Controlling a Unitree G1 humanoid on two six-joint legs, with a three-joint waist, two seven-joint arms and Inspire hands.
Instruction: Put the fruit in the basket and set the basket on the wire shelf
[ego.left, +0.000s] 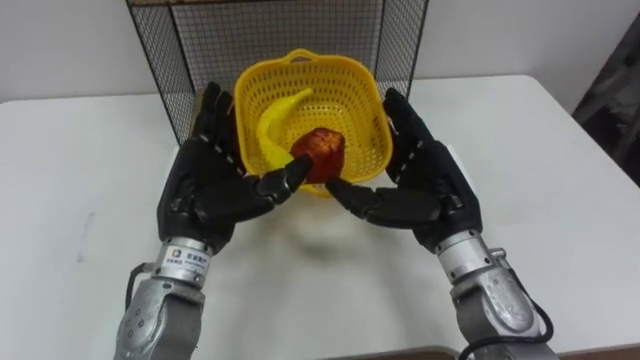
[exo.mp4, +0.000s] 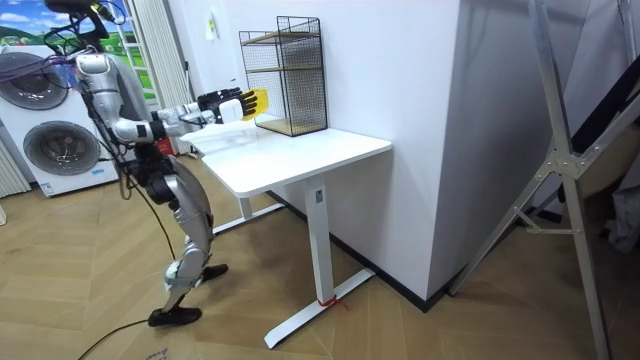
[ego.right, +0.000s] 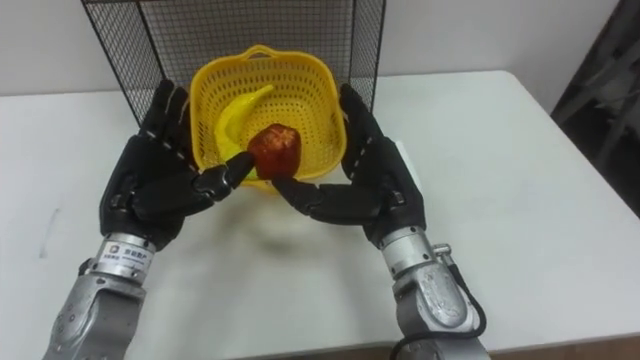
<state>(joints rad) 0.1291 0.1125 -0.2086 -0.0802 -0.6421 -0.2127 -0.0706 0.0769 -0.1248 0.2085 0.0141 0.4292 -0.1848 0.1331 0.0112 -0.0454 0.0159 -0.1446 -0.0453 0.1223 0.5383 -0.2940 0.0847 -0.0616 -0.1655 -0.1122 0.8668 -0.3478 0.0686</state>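
A yellow plastic basket (ego.left: 350, 100) is held a little above the white table (ego.left: 80, 180), tilted toward me, its shadow on the tabletop below. Inside lie a yellow banana (ego.left: 275, 120) and a red fruit (ego.left: 320, 150). My left hand (ego.left: 205, 185) presses its left side and my right hand (ego.left: 430, 185) its right side. Both hands' fingers lie straight along the walls, and the thumbs reach in over the near rim. The black wire shelf (ego.left: 280, 30) stands right behind the basket. In the room view I stand at the table's long side, arms stretched toward the shelf (exo.mp4: 290, 75).
White wall rises behind the shelf. The tabletop stretches wide to both sides of my hands, with its right edge (ego.left: 590, 130) near a dark object. Washing machines (exo.mp4: 45, 130) stand behind me in the room view.
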